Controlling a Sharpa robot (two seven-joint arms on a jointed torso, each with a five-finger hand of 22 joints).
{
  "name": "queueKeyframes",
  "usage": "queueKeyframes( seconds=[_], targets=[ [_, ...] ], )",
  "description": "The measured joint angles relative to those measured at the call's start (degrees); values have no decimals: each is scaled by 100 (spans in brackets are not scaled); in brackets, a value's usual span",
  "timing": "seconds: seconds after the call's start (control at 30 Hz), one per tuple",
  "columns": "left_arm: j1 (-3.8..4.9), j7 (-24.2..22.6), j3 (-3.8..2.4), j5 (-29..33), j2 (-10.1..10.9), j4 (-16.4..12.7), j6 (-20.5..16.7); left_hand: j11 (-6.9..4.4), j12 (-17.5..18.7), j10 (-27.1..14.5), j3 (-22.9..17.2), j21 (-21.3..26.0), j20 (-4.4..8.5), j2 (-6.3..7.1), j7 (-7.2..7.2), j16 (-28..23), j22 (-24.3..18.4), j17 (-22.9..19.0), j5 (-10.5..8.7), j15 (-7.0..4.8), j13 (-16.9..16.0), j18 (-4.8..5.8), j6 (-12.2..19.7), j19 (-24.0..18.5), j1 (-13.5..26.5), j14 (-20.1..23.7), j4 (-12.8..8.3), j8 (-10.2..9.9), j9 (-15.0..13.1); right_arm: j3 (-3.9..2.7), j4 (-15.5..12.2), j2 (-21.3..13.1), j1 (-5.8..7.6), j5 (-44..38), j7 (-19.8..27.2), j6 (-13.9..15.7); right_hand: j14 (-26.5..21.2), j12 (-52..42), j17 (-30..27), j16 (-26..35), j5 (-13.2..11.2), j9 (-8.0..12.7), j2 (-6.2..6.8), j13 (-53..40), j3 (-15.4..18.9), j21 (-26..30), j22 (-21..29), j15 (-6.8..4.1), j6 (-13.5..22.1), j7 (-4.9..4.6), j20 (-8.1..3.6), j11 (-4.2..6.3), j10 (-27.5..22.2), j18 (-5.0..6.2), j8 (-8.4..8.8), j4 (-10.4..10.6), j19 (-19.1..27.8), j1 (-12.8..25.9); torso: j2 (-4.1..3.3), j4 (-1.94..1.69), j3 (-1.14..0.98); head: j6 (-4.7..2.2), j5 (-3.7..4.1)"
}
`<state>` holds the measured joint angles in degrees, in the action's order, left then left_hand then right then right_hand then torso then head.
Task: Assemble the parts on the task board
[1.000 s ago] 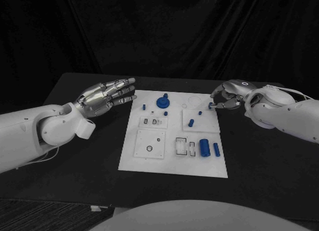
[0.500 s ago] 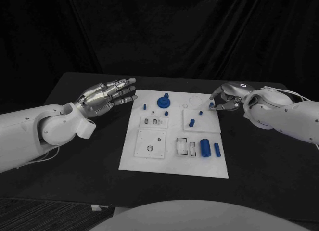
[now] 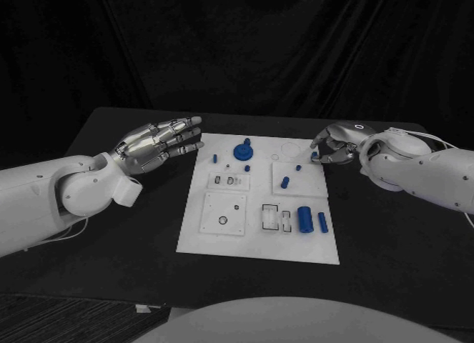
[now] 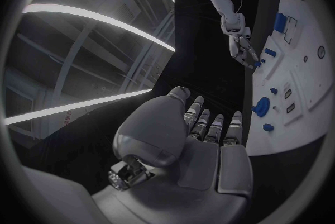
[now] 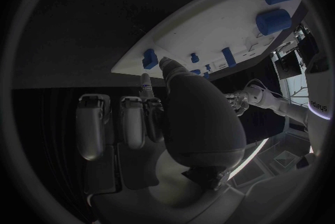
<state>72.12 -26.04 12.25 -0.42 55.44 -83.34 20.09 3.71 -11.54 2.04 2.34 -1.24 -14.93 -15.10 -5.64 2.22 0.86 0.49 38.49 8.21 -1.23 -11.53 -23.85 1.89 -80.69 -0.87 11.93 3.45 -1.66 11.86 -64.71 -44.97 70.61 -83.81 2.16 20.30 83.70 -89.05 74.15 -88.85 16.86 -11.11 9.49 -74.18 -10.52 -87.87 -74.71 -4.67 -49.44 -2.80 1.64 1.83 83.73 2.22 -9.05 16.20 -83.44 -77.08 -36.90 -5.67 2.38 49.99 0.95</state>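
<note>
The right hand (image 3: pixel 334 146) sits at the upper right edge of the white board (image 3: pixel 259 243), fingers curled in toward a small blue piece (image 3: pixel 314 155) at the board's edge; whether it actually has hold of that piece I cannot tell. The left hand (image 3: pixel 159 145) hovers left of the board's upper corner, fingers stretched out side by side, holding nothing and clear of the board.

The board lies in the middle of the frame on a black table (image 3: pixel 124 214). On its upper part stands a round blue knob (image 3: pixel 242 151) with small blue pegs nearby. A short blue bar (image 3: pixel 284 181) lies right of centre, and in the lower right a fat blue cylinder (image 3: pixel 304 219) lies beside a slimmer blue one (image 3: pixel 322 221).

Behind the table hangs a dark curtain (image 3: pixel 237 57).
</note>
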Motion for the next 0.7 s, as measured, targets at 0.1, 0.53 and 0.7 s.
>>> queueKeyframes(
  seconds=[0.1,0.53,0.7],
  targets=[
    [-1,0,0,0,2,0,1,0,0,0,0,0,0,0,0,0,0,0,0,0,0,0,0,0,0,0,0,0,0,0,19,9,-3,0,-4,-19,0,0,0,0,0,0,-1,0,0,0,0,0,0,0,0,0,0,0,0,0,0,-1,0,0,2,1,-10],
    [-3,3,0,0,-2,3,8,0,0,0,0,0,0,0,0,0,0,0,0,0,0,0,0,0,0,0,0,0,0,0,64,42,-22,2,-32,-95,0,0,0,0,0,-3,-6,0,0,1,0,0,-61,-61,0,0,0,0,0,0,0,-128,1,-3,4,1,-8],
    [-5,8,0,0,-2,4,12,0,0,0,0,0,0,0,0,0,0,0,0,0,0,0,0,0,0,0,0,0,0,0,78,64,-28,2,-42,-118,0,0,0,0,-2,-5,-6,0,0,1,0,0,-62,-61,0,-1,0,0,0,0,0,-128,1,-2,5,1,-10]
  ],
)
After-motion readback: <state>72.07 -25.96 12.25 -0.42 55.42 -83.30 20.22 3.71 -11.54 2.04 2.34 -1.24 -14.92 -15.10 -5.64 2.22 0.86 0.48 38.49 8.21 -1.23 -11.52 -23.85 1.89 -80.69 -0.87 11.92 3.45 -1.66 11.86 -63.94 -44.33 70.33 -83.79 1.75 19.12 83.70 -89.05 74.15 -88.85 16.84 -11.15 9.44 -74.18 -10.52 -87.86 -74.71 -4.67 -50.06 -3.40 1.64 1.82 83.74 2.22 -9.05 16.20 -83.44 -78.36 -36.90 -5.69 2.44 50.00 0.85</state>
